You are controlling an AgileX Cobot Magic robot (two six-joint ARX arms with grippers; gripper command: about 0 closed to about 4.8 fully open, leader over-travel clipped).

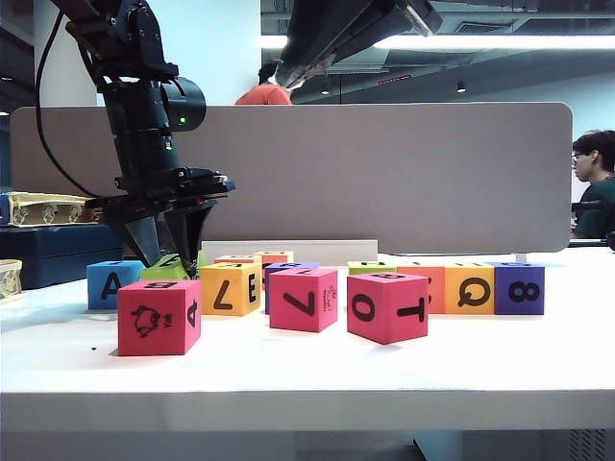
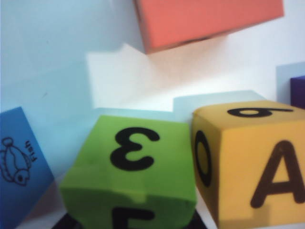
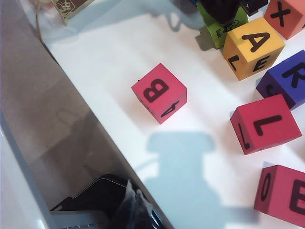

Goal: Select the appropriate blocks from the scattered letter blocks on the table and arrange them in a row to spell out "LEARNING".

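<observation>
The left gripper pointed down over the green block at the back left of the table. Its two dark fingers straddled the block, and from the left wrist camera the jaws showed only as dark corners at either side of the green block, so it appeared to be clasping that block, jaws roughly half apart. The right gripper appeared at the top of the front camera picture, and it was closed.

From the front camera about twelve blocks could be counted: three red-pink, two yellow, two green, three orange, one blue and one purple, with a second purple one half hidden behind.

The green block carried a black "3" on its upper face. Touching its side stood the yellow block with "A", "O" and "9" showing. The blue block with an "A" on its front sat just beside the green one, at the far left of the group. In front lay three red-pink blocks: one with "B" and "4", one with "L", and one with "O" and "E". At the right a yellow "Q" block and a purple "8" block stood touching.
</observation>
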